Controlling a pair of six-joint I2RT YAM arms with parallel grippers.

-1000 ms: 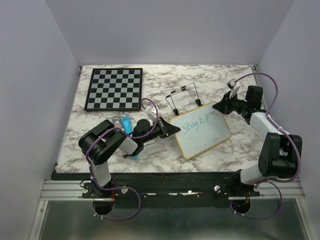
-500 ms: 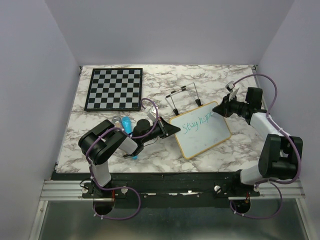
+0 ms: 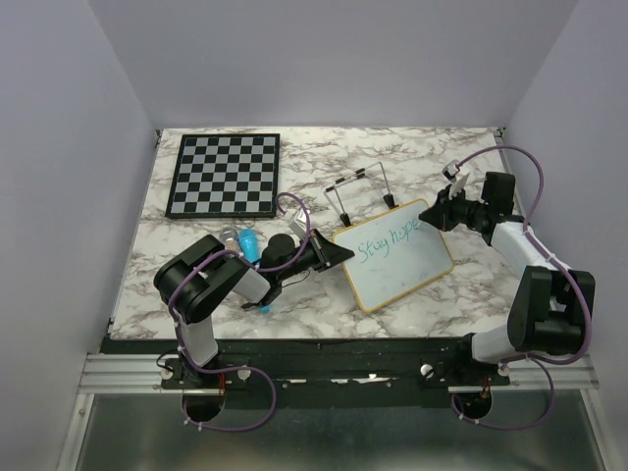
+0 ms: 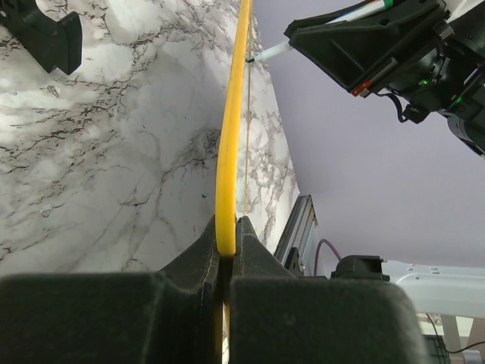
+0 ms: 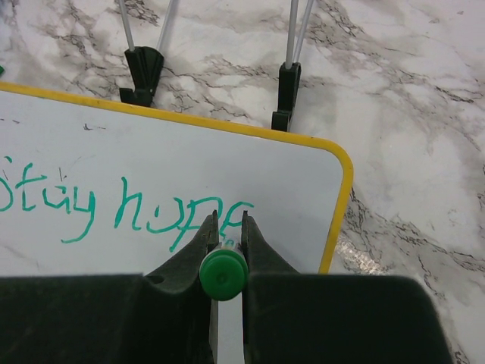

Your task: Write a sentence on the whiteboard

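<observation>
Green-inked sentence (image 5: 121, 208) runs along the long axis of the whiteboard (image 3: 402, 265) on the desk (image 3: 432, 304). Right pincer (image 5: 225, 227), clamped on the marker (image 5: 223, 274), stands at the last letter, with bare board rightward. Left pincer (image 4: 225, 231) pinches the opposite frame edge.

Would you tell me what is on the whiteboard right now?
The whiteboard bears green writing, roughly "Stay hope", and the right gripper holds a green marker over it; tip hidden.
</observation>
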